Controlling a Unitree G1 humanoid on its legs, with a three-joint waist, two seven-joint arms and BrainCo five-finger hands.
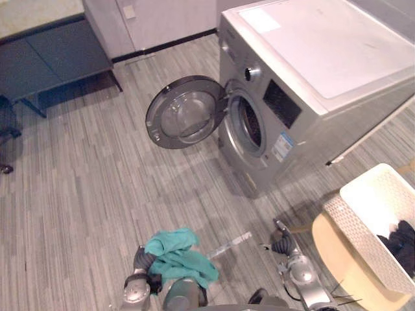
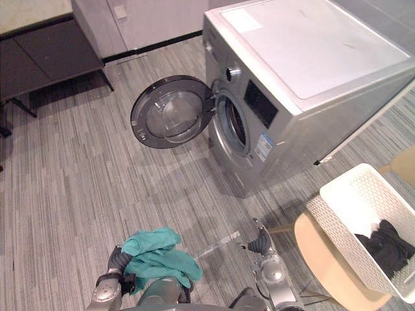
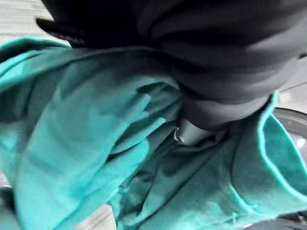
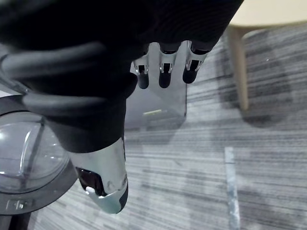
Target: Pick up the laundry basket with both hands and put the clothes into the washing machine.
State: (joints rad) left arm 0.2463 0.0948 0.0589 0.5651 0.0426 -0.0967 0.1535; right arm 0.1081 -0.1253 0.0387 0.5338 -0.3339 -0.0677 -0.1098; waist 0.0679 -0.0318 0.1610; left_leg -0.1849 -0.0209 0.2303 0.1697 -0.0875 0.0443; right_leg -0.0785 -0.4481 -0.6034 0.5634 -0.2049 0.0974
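Grey striped floor [image 1: 84, 194] covers the whole room, and it looks like thin planks of wood. A pale wall with a black strip along its foot stands at the far side, with a small white plate [image 1: 129, 11] on it.

A big silver washing machine [image 1: 324, 71] with a white top stands on the floor ahead and to the right. Its round door [image 1: 185, 113] is swung wide open to the left, so the dark round hole [image 1: 249, 123] shows. A knob [image 1: 251, 72] sits above the hole.

Far off on the left stands a dark bench [image 1: 58, 52] with a pale top.

On the right, near the machine, a white woven laundry basket [image 1: 369, 214] sits on a tan stool [image 1: 337, 256]. Dark clothes [image 2: 389, 249] lie inside the basket. The basket is well apart from both hands.

A teal cloth [image 1: 178, 259] is bunched up low in front of the robot, off the floor. It hangs from the left hand [image 3: 192, 129]. This hand grips the cloth.

The right hand [image 1: 282, 241] hangs over the floor between the cloth and the stool. Its fingers [image 4: 164, 76] are loose and its thumb is straight. It holds nothing.

A short pale strip of tape [image 1: 227, 245] lies on the floor between the two hands. Bare floor lies between the hands and the machine's hole.
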